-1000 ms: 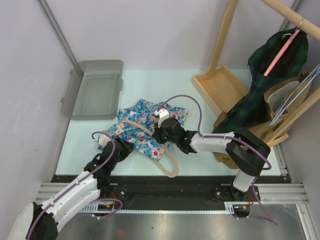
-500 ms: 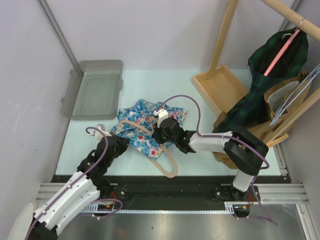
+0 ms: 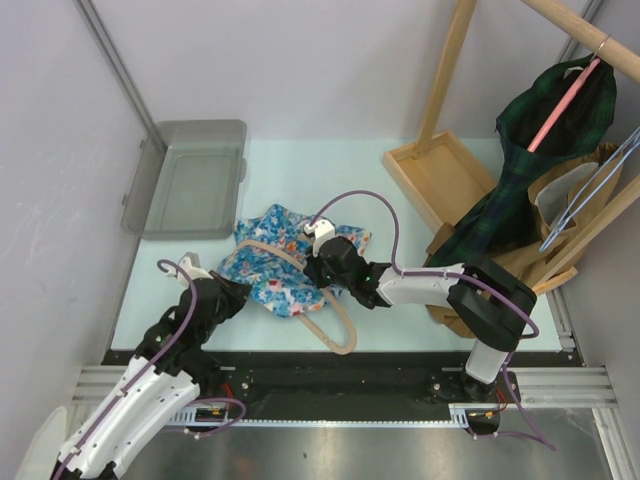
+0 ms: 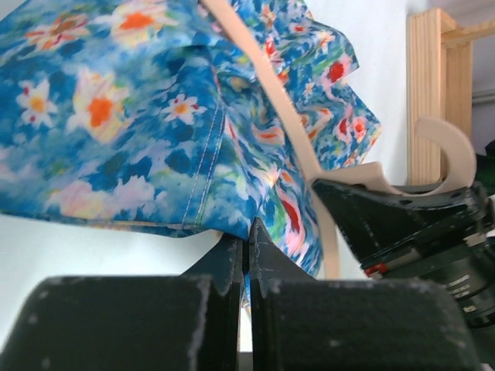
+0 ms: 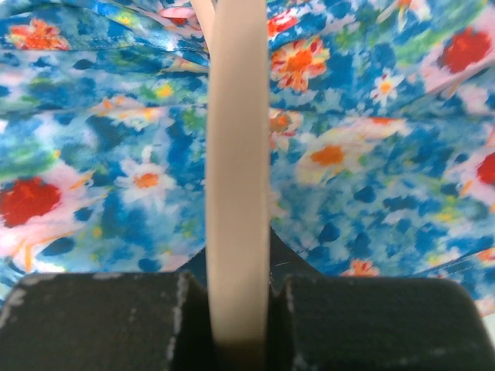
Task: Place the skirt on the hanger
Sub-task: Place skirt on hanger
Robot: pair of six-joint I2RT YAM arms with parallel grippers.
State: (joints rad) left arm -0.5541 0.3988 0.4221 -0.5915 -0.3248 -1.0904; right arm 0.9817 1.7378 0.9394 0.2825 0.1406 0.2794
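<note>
Left hand (image 3: pixel 233 291) pinching skirt (image 3: pixel 272 255) hem at its 8 o'clock | right hand (image 3: pixel 322 270) clamped on hanger (image 3: pixel 338 322) bar at skirt's 3 o'clock | skirt lying on bench (image 3: pixel 330 170)

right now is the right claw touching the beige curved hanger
Touching. The right wrist view shows the beige curved hanger running between the right claw's two black fingers, pressed against both with no gap, over the blue floral skirt.

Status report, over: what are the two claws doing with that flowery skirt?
Left gripper shut on skirt edge. Right gripper shut on hanger, lying across skirt. Grey bin sits aside.
</note>
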